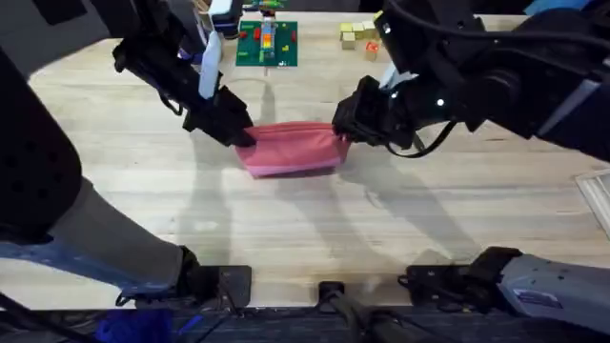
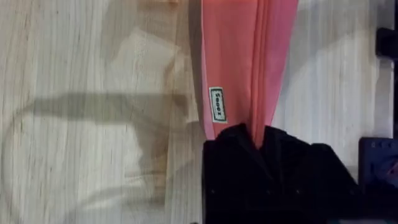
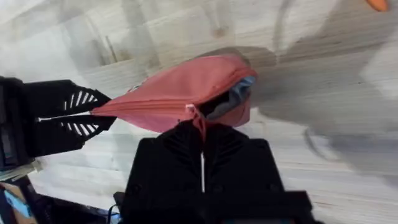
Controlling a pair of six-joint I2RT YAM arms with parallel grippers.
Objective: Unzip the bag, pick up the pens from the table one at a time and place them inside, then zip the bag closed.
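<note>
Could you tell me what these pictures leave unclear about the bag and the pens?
- Bag contents: the right wrist view shows a partly open end, its inside dark and blocked by the right hand.
- Bag's far end: covered by the left hand overhead.
- Orange item: cut off by the edge, unidentifiable.

Matt pink cloth bag (image 1: 291,148) held above pale, grained, smooth wooden table (image 1: 315,229)
</note>
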